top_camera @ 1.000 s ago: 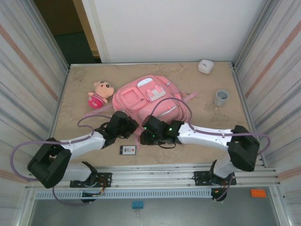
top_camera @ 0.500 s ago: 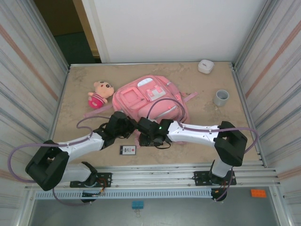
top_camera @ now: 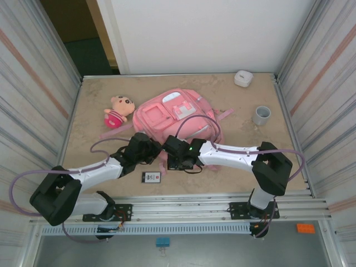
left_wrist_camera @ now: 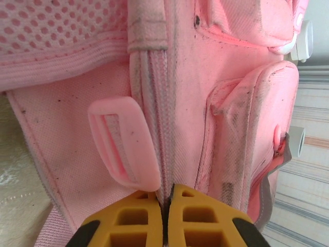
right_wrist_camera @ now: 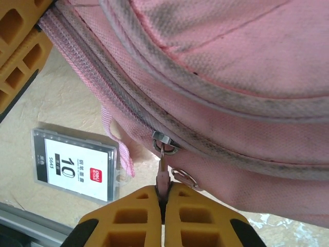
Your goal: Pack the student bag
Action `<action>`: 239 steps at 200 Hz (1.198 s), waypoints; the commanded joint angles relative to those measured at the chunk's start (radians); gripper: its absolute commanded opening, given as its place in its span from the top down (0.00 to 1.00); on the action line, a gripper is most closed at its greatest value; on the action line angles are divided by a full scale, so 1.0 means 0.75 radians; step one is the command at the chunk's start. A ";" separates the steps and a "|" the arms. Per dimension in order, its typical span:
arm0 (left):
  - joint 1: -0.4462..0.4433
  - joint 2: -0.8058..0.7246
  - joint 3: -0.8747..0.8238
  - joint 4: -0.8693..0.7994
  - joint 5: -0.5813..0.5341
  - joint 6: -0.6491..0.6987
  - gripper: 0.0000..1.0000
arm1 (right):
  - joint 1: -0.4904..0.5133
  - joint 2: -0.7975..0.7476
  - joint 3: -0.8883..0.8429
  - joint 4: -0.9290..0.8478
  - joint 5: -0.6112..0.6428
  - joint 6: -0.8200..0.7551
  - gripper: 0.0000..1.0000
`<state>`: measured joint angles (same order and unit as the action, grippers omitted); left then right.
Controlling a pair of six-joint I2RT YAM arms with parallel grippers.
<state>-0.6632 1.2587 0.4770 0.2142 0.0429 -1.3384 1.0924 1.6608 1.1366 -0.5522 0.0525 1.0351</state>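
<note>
**Stuff I couldn't make out here**

From above, the near edge of the student bag [top_camera: 172,114] sat hidden under the arms [top_camera: 233,156]. On the right wrist cam, the end of the zipper pull [right_wrist_camera: 163,177] vanished inside the right gripper [right_wrist_camera: 162,211], and the fine print on the card box [right_wrist_camera: 77,162] was too tiny to read. Left wrist cam chopped the bag off at top and left.

"10" on clear box [right_wrist_camera: 77,163] lbl

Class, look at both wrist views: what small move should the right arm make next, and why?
Probably draw the right gripper slowly along the zipper track, away from the left gripper. Its fingers are shut on the pull tab of the student bag, while the left fingers pinch the fabric at the same zipper, seemingly anchoring it. The bag looks zipped shut.
</note>
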 commanded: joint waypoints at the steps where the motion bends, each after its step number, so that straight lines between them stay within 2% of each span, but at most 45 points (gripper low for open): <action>1: -0.007 -0.059 -0.020 -0.038 -0.079 0.045 1.00 | 0.004 -0.083 0.008 -0.100 0.093 -0.035 1.00; 56: 0.013 -0.084 -0.018 -0.136 -0.100 0.125 1.00 | -0.046 -0.180 0.010 -0.324 0.171 -0.112 1.00; 95: 0.057 -0.111 0.006 -0.204 -0.094 0.202 1.00 | -0.099 -0.225 -0.047 -0.335 0.116 -0.195 1.00; 139: 0.103 -0.087 0.042 -0.225 -0.037 0.281 1.00 | -0.137 -0.233 -0.036 -0.275 -0.084 -0.329 1.00; 190: 0.121 -0.082 0.073 -0.271 -0.012 0.348 1.00 | -0.231 -0.251 -0.060 -0.384 -0.051 -0.427 1.00; 239: 0.258 -0.126 0.123 -0.367 0.072 0.504 1.00 | -0.343 -0.344 -0.168 -0.349 -0.091 -0.547 1.00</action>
<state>-0.5385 1.2018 0.5282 0.0376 0.1463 -1.0744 0.8757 1.4601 1.0439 -0.7380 -0.0498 0.6933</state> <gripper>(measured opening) 0.055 0.051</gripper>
